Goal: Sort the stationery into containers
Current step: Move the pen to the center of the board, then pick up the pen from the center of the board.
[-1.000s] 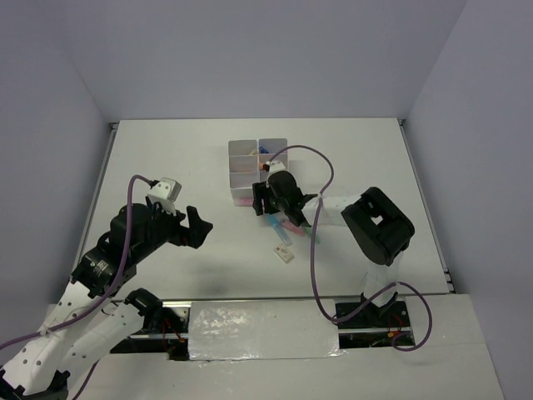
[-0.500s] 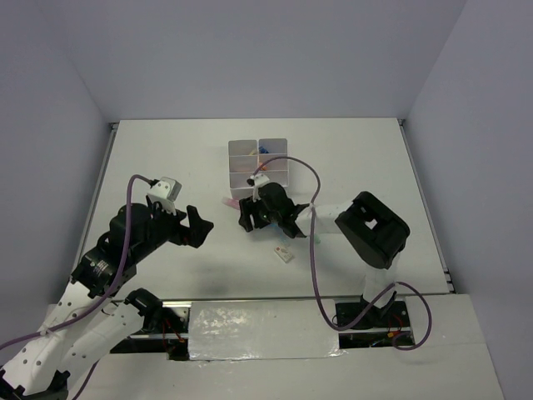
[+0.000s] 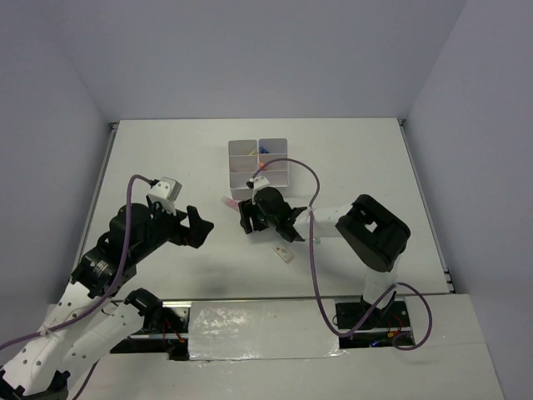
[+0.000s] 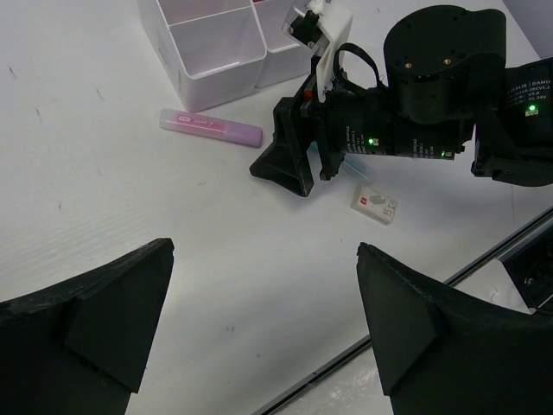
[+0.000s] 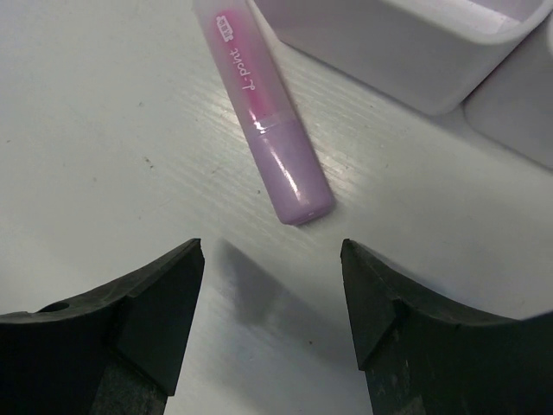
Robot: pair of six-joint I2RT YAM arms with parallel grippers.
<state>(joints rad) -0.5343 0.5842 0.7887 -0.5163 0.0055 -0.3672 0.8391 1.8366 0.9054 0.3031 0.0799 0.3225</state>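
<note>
right arm: we see it reaching low from its base toward the middle of the table (image 3: 166,158), wrist pitched down.
right claw (image 5: 272,285): fingers spread wide with nothing between them; we see only bare table and shadow in the gap.
pink marker (image 5: 263,112): lying flat on the table just ahead of the right claw, its purple end nearest the gap and not touching either finger.
containers (image 5: 389,43): beyond the marker, ahead and to the right of the right claw; the marker lies just beside the near wall.
white eraser (image 3: 284,252): on the table behind the right claw, beside its forearm.
left arm: elbow bent, forearm raised, aimed toward the right arm.
left claw (image 4: 263,259): held above the table, wide open, holding nothing, well apart from the marker.
</note>
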